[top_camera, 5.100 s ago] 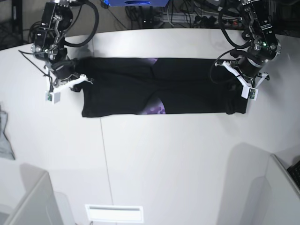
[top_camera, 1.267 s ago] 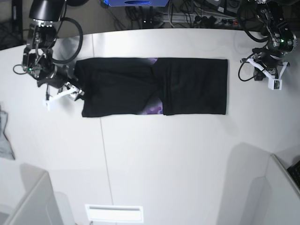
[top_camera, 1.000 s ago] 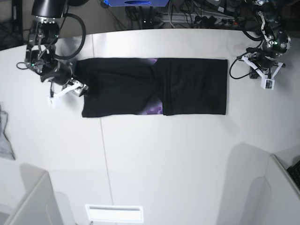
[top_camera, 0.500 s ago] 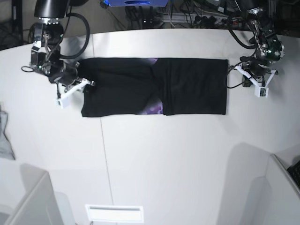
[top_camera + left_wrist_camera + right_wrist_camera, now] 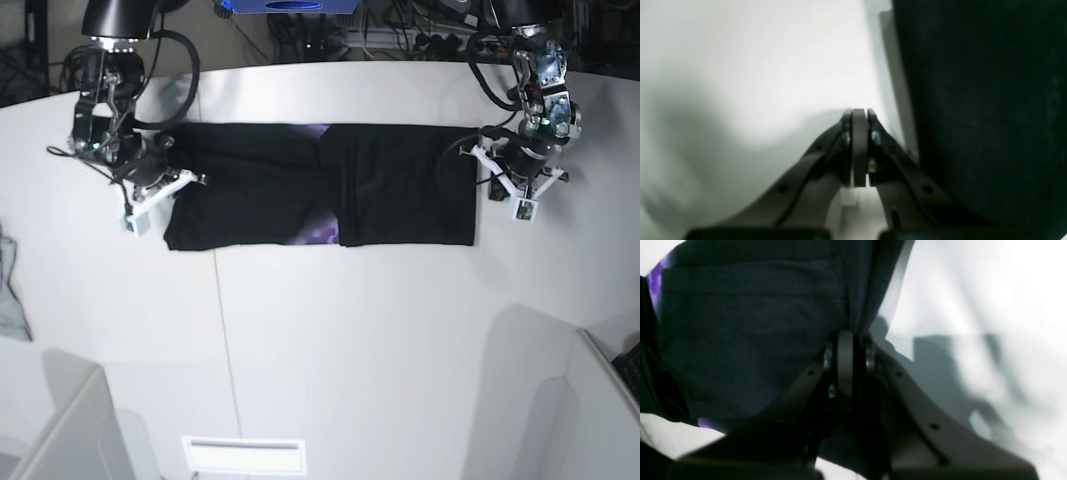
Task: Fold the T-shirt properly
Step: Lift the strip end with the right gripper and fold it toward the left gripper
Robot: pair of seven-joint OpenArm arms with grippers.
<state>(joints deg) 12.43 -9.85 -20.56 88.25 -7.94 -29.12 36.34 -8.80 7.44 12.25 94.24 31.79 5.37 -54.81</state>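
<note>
The black T-shirt lies as a long flat band across the far half of the table, with a purple patch showing at its middle. My right gripper is at the band's left end in the base view. In the right wrist view it is shut on the T-shirt, pinching the hem, which rises into the tips. My left gripper is at the band's right end. The left wrist view shows it shut over bare table, with the T-shirt just beside it and nothing between the pads.
A small grey cloth lies at the table's left edge. Cables and a blue object sit behind the table. A white slotted panel is at the front. Grey panels stand at the lower corners.
My right gripper has shut on the shirt's left hem, and the whole shirt has shifted slightly left. My left arm has come in from the right to the shirt's right edge.
</note>
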